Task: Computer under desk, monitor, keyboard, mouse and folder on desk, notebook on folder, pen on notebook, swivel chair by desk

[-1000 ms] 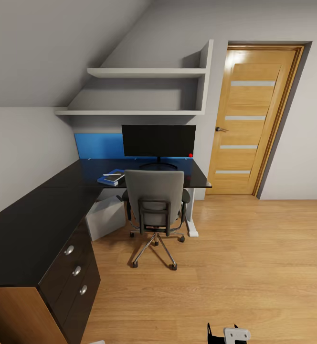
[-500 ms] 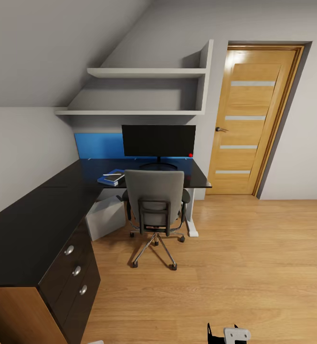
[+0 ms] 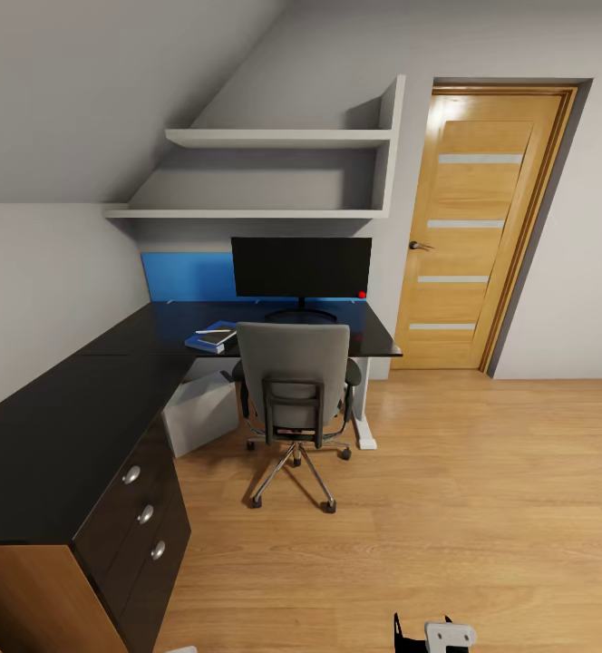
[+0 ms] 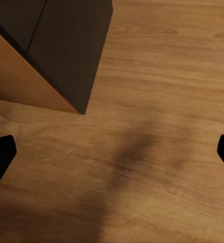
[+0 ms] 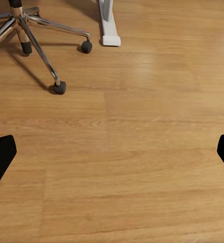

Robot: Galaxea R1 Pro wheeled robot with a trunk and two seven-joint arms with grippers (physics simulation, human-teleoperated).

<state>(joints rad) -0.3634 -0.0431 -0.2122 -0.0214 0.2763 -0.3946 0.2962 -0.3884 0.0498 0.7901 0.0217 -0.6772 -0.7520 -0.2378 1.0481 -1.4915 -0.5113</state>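
While the glossy black L-shaped desk [image 3: 65, 426] bears the flat monitor [image 3: 301, 267] at twelve o'clock, the blue folder [image 3: 210, 337] lies at eleven behind the grey padded swivel chair [image 3: 294, 392]. Over grainy wood floor [image 4: 157, 152], the left gripper [image 4: 112, 154] has fingertips spread wide; likewise the right gripper [image 5: 112, 154], the chair's chrome legs at eleven.

Even, soft light; sharp renders

A wooden door [image 3: 482, 227] with pale glass strips stands shut in the far wall. Two white shelves [image 3: 274, 138] hang under the sloped ceiling. Wood floor [image 3: 482, 508] spreads below.
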